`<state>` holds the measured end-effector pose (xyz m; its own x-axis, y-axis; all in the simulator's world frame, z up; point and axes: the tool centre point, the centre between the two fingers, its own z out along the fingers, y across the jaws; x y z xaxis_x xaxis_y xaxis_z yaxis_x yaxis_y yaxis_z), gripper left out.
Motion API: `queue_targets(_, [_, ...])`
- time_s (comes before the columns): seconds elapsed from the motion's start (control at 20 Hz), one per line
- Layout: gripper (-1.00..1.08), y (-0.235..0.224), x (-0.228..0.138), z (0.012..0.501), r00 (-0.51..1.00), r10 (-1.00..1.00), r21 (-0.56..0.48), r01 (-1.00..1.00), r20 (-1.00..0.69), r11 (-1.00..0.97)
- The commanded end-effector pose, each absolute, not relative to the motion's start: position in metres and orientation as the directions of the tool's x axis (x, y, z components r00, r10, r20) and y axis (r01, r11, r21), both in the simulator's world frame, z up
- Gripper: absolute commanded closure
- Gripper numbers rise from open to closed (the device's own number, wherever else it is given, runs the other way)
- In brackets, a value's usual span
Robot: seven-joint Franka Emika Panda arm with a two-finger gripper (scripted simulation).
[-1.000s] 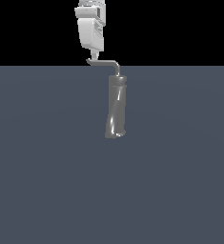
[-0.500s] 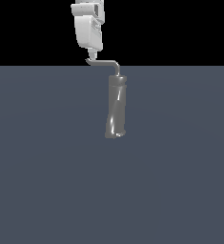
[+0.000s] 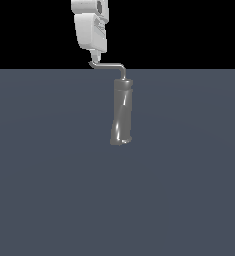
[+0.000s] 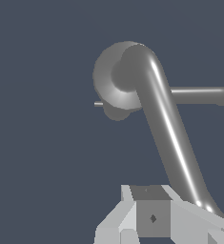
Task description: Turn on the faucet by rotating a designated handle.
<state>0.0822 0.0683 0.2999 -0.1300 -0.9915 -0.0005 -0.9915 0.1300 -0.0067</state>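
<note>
Only the gripper has visibly moved, slightly left, since a second ago. Exterior view, top centre: the white robot gripper (image 3: pixel 93 56), partly cropped, meets the thin light-grey L-shaped handle (image 3: pixel 109 65) atop the leaning dark-grey cylindrical faucet (image 3: pixel 121 111). Wrist view: the finger (image 4: pixel 149 217) touches the handle (image 4: pixel 168 138); whether it grips is unclear.

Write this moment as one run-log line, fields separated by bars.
phase: at handle | white tool at tip of thin light-grey L-shaped rod handle | glossy dark-grey cylinder faucet upright, slightly leaning
</note>
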Motion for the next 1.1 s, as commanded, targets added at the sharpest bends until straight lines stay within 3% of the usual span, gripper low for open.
queue_targets(0.0, [1.08,0.073,0.072,0.3,-0.125,-0.992,0.0,-0.992,0.0,0.125])
queue_targets(1.05, [1.08,0.052,0.025,0.3,-0.127,-0.992,-0.003,-0.992,0.0,0.127])
